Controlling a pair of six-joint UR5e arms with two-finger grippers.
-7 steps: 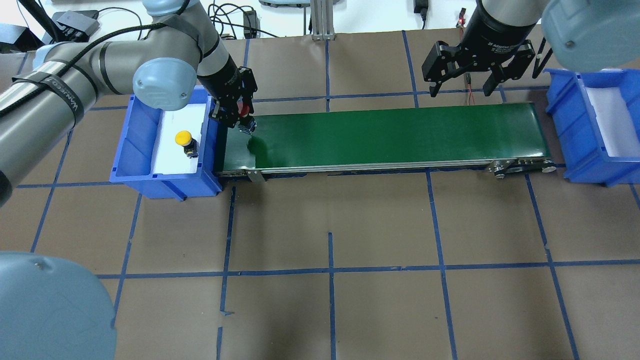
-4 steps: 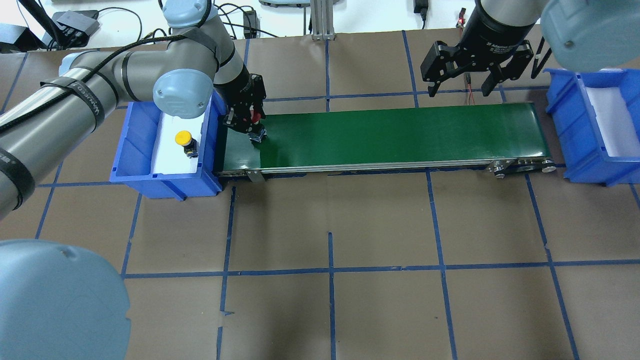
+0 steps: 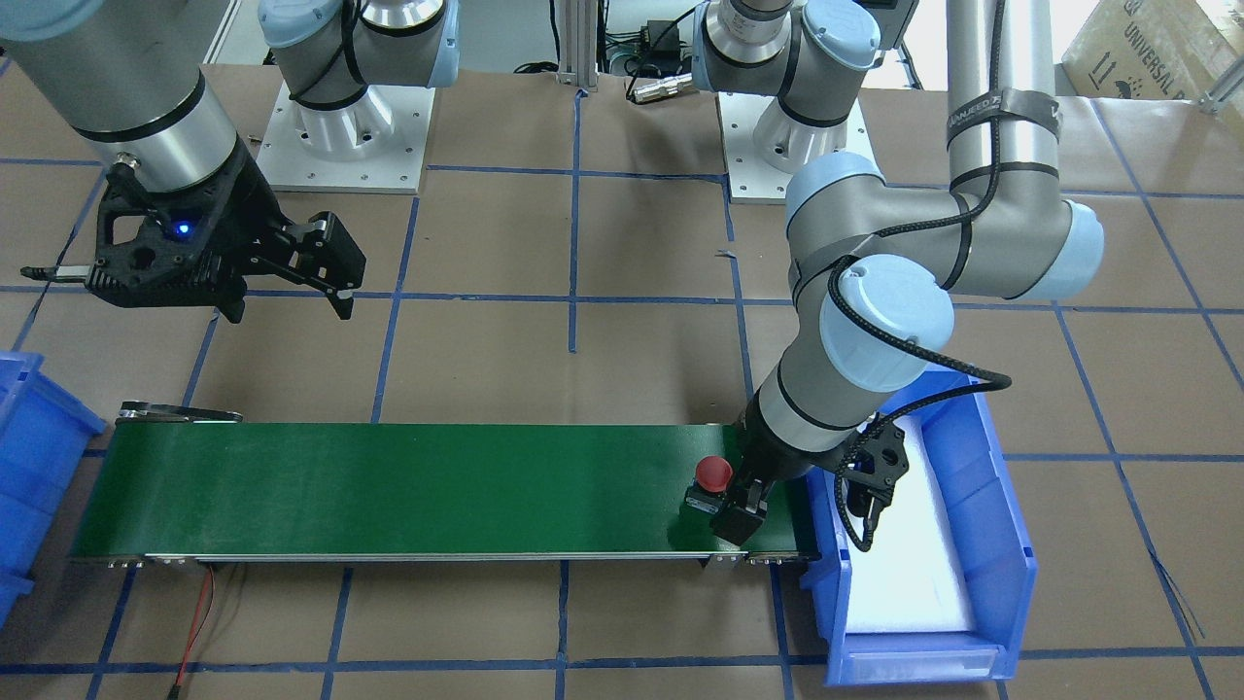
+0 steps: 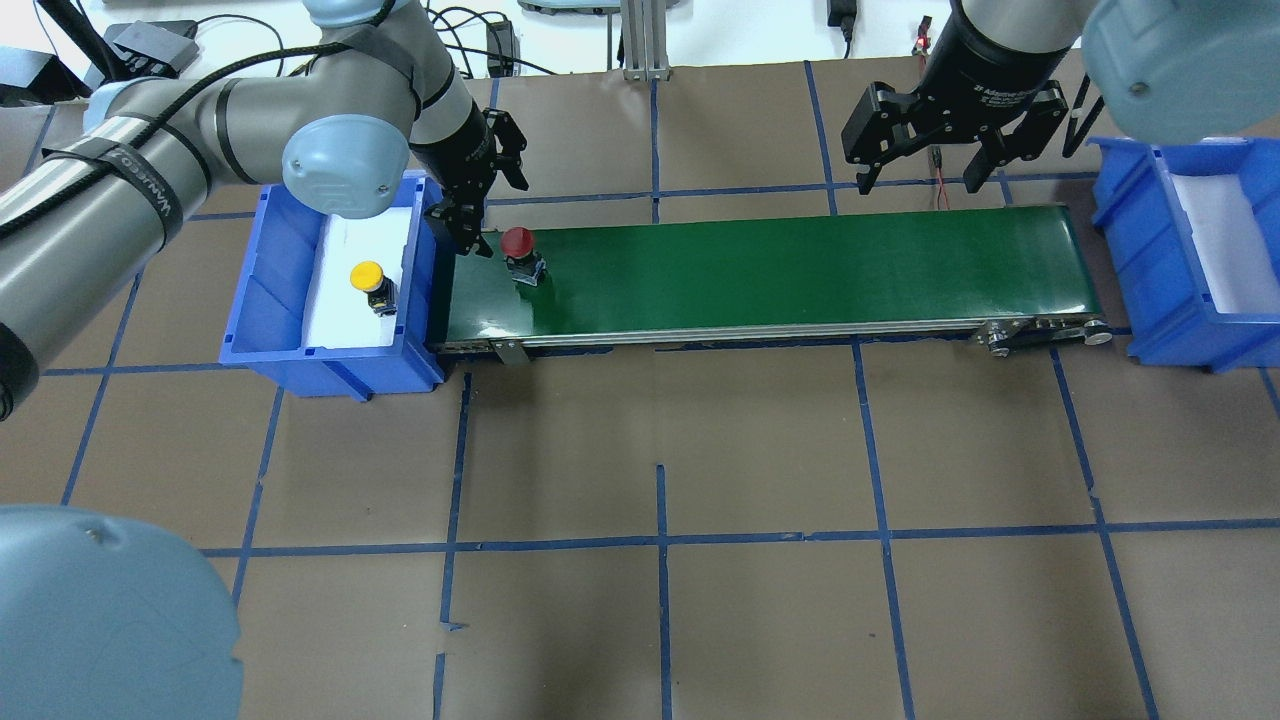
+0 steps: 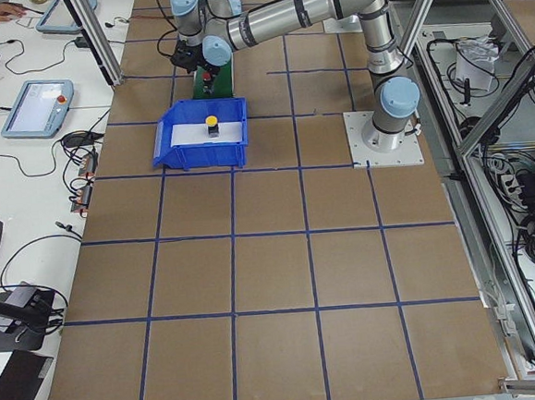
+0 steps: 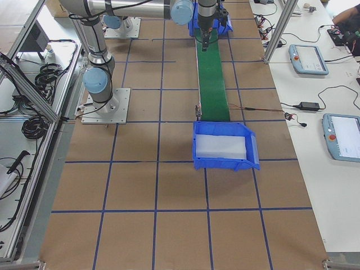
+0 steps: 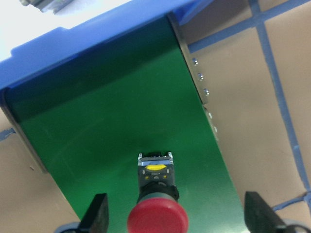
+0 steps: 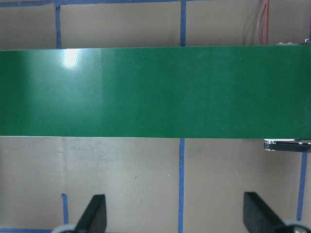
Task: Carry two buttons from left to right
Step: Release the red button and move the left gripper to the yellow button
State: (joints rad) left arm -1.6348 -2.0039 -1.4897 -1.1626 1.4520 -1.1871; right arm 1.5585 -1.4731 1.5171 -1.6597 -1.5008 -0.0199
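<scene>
The red button [image 4: 519, 252] stands cap up on the left end of the green conveyor belt [image 4: 780, 270]; it also shows in the front view [image 3: 712, 474] and the left wrist view [image 7: 158, 221]. My left gripper [image 4: 487, 190] is open and empty, just behind and left of the button, not touching it. The yellow button [image 4: 369, 280] stands in the left blue bin [image 4: 270, 300]. My right gripper [image 4: 920, 180] is open and empty, hovering behind the belt's right end. The right wrist view shows bare belt [image 8: 155, 92] and taped table.
The right blue bin [image 4: 1160, 250] with a white liner stands past the belt's right end. The belt's metal frame and roller [image 4: 1045, 333] sit at its front right. Brown paper with blue tape lines covers the table [image 4: 660, 500].
My left gripper let go of the red button on the belt, opened and drew up and back from it. The right gripper has not moved.
</scene>
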